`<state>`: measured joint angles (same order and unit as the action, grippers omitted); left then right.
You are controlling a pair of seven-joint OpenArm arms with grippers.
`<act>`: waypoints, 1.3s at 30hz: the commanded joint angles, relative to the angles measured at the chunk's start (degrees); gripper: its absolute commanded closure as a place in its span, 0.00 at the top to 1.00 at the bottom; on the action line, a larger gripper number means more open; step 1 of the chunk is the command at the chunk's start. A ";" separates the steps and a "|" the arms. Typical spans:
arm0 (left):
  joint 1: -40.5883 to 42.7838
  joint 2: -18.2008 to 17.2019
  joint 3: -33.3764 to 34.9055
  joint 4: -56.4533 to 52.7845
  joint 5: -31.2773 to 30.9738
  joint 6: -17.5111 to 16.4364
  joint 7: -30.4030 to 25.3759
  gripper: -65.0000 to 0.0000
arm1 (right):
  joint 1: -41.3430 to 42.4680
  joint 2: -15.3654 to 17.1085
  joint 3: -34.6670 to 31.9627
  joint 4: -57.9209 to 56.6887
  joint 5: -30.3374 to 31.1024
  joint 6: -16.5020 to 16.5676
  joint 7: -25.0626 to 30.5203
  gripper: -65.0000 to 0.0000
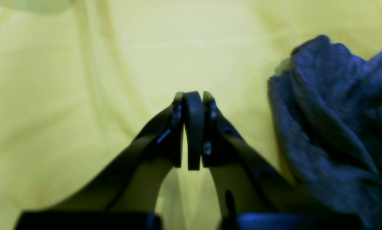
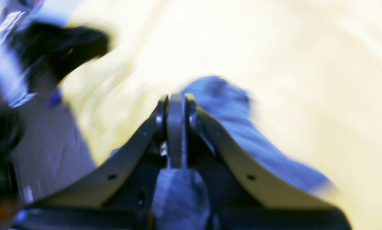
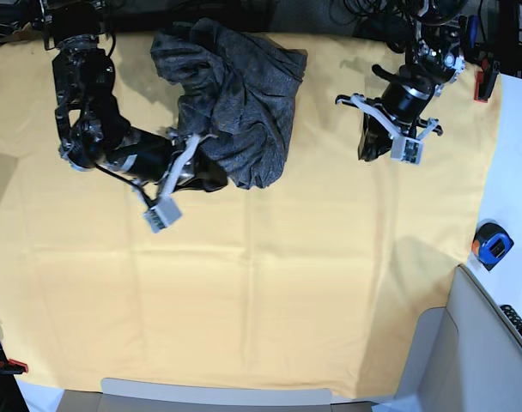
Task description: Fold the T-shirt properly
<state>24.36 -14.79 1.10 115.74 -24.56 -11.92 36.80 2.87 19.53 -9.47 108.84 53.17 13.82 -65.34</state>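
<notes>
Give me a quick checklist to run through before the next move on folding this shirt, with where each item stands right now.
1. T-shirt laid out flat: not ok, it lies crumpled in a heap on the yellow cloth.
2. Left gripper free of fabric: ok, shut on nothing, over bare cloth beside the shirt.
3. Right gripper at the shirt: not yet, it is high above the table.
4. Right gripper holding fabric: cannot tell, jaws are shut but the wrist view is blurred.
5. Sleeves located: not ok, neither can be picked out in the heap.
</notes>
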 commanded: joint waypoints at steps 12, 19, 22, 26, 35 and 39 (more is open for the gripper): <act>2.85 -0.20 4.57 1.84 -0.37 -0.34 -0.88 0.11 | -12.76 14.27 3.28 5.58 12.28 -0.95 0.95 0.35; 2.67 0.50 4.48 1.84 -0.37 -0.34 -0.88 0.11 | -12.85 14.27 2.66 6.46 15.54 -0.86 -4.15 0.35; 2.59 1.56 4.13 1.84 -0.19 -0.34 -0.88 0.11 | -10.48 13.39 -1.65 6.28 15.01 -0.86 -4.15 0.37; 2.59 1.56 4.30 1.75 -0.19 -0.34 -0.88 0.11 | -6.96 9.53 -8.85 6.11 10.35 -0.86 -4.24 0.49; 2.76 1.56 4.13 1.49 -0.19 -0.34 -0.88 0.11 | -4.85 5.31 -17.65 3.30 2.26 -1.30 -4.24 0.55; 2.85 1.56 4.13 1.49 -0.19 -0.34 -0.88 0.11 | -5.38 5.31 -17.73 1.45 1.47 -1.38 -4.24 0.55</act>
<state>27.18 -12.91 5.52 116.40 -24.56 -11.99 37.34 -3.03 24.56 -27.38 109.49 53.87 12.16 -70.30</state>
